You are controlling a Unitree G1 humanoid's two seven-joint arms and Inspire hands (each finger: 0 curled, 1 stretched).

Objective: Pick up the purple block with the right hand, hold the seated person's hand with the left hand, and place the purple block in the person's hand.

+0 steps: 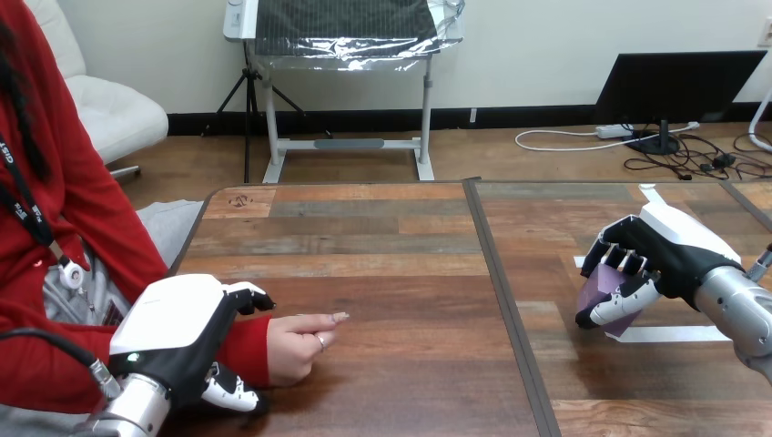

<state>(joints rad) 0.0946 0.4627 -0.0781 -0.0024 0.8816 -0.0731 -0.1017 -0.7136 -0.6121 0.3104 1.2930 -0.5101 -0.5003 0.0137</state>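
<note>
- The robot's right hand (pixel 657 251) is seen at the right side of the wooden worktop (pixel 382 246). Its silver forearm (pixel 739 308) enters from the right edge, and its white-shelled back is turned up.
- Its fingers are curled down over a purple block (pixel 601 298), and its thumb is pressed to the block's near face, so the block is clasped between them.
- Whether the block rests on the worktop or is raised just off it cannot be told. A strip of white tape (pixel 683 333) is seen just beside the block's lower edge.
- The robot's left hand (pixel 173 319) is laid over the person's red-sleeved wrist (pixel 248 348) at the lower left. Its fingers are curled over the wrist's far side and its thumb is tucked in at the near side, so the wrist is gripped.
- The person's hand (pixel 296 346) is rested on the worktop, loosely curled, with one finger stretched toward the middle.
- The person's hand and the purple block are kept well apart, with a dark seam (pixel 501 273) in the worktop between them.
- Counted: one purple block, two robot hands, one hand of the person.
</note>
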